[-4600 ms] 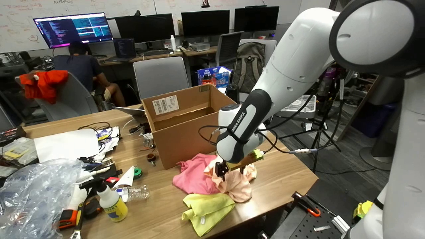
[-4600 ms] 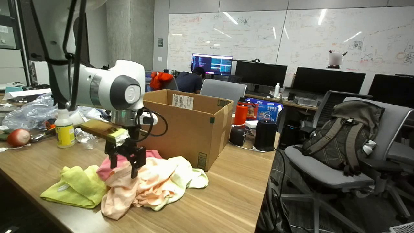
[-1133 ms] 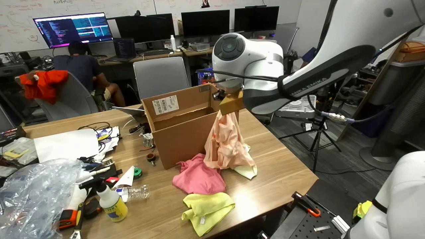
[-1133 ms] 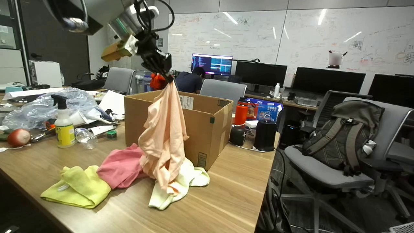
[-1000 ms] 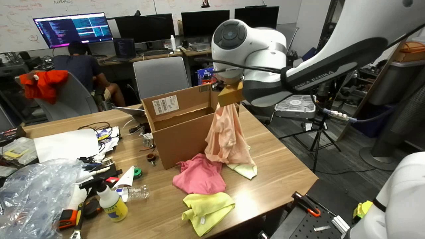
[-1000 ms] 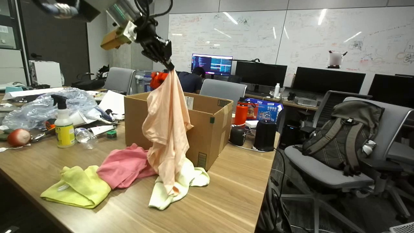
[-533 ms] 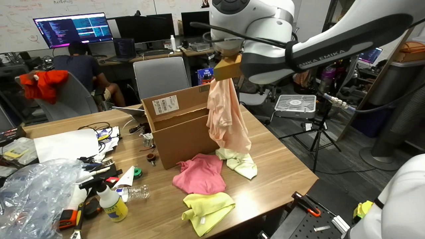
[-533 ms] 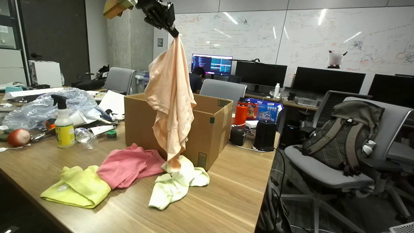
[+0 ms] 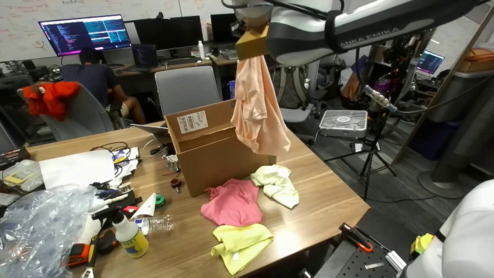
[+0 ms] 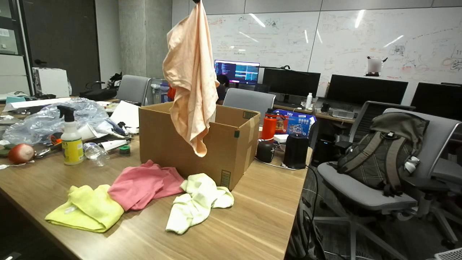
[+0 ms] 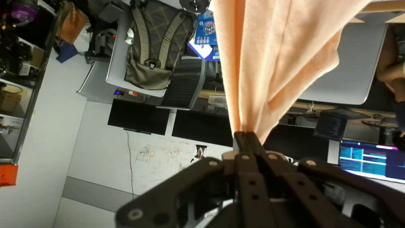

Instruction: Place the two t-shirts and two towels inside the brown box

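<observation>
The peach T-shirt (image 10: pixel 191 76) is thin and pale, and it hangs in the air outside the brown box (image 9: pixel 216 166), before the near wall of this box. It is gathered to a narrow point at the top; from there it becomes wider, in long soft folds. In both exterior views its lower end appears lower than the rim of this near wall, and it is clear of the desk (image 9: pixel 312 216). If the cloth touches the box, I cannot tell.

The pink T-shirt (image 9: pixel 233 202) lies crumpled in a low heap, close before the same wall of the box. The cream-white towel (image 9: pixel 276 183), wrinkled and loosely twisted, lies also close before this wall, near a corner of the box. The yellow-green towel (image 9: pixel 243 245) is roughly folded over; it is farther from the box than the pink T-shirt, and it touches the edge of that shirt.

The hand (image 11: pixel 245 135) is higher than the box and it grasps the peach T-shirt. In the wrist view its two fingers (image 11: pixel 241 144) are pressed almost together, and the pinched cloth comes out from between their tips. In an exterior view a mustard-coloured block (image 9: pixel 252 42) hides most of the hand.
</observation>
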